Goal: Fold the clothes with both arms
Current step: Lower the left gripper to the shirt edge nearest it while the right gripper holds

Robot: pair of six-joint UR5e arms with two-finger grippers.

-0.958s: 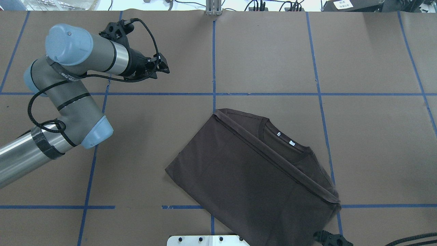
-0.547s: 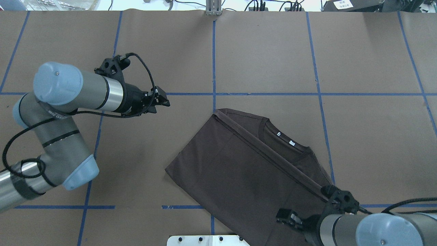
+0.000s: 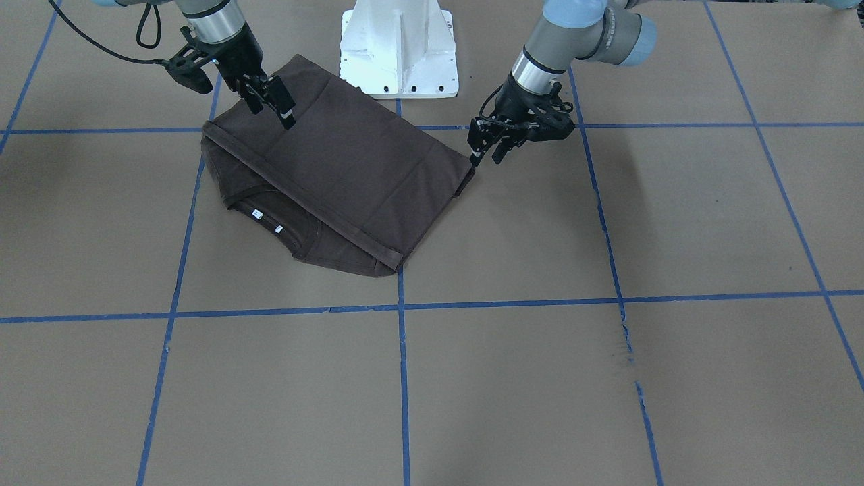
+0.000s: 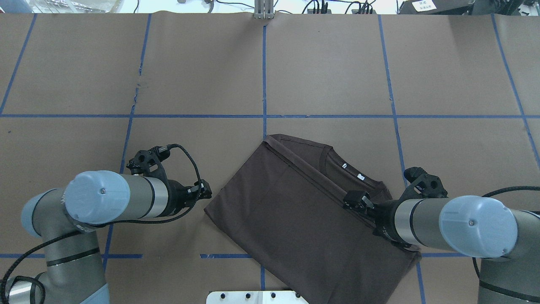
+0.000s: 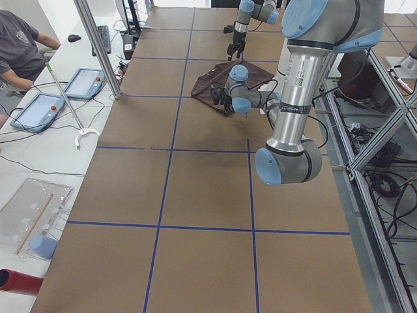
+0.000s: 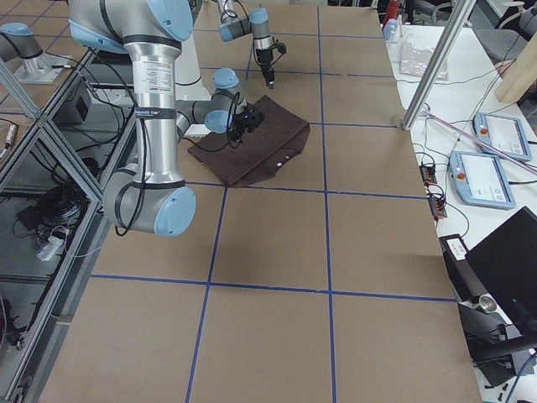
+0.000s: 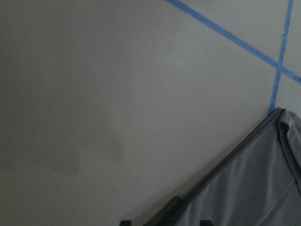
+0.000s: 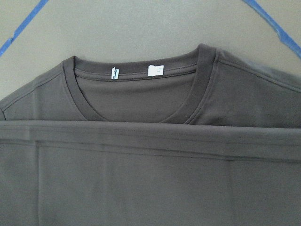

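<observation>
**Both pincers poised at opposite ends of a half-folded shirt**

The surface [image 4: 337,63], brown paper gridded with blue tape, carries one garment. The T-shirt [image 4: 287,211] lies on a diagonal close to the robot, a little to its right of centre. One edge reaches the white pedestal [image 3: 398,47]. That keeps it where both arms can reach it without stretching.

The left arm [image 4: 97,202] and the right arm [image 4: 476,226] come in low from either side. I judge this as a set-up for the next fold, the left arm alone going for its corner while the right waits open above the cloth.

The shirt is already folded once. Its lower half lies up over the chest, so the hem band [image 4: 312,177] runs straight across just below the neck. This leaves a neat panel, and the likely next step is to fold it narrower.

The left pincer [image 3: 486,152] sits right at the panel's outer corner. Its jaws stand apart and grip nothing. The left wrist view shows the cloth edge running in between the fingertips, which suits a pinch there. Whether a tip already touches the fabric, I cannot tell.

The right pincer [image 3: 273,104] hangs over the hem band towards the opposite end. Its jaws are also parted and empty. Its wrist camera looks down on flat cloth with no fingers in view.

The ribbed collar [image 8: 141,63] stays uncovered beyond the hem. The white neck tags [image 8: 156,69] inside it face up.
</observation>
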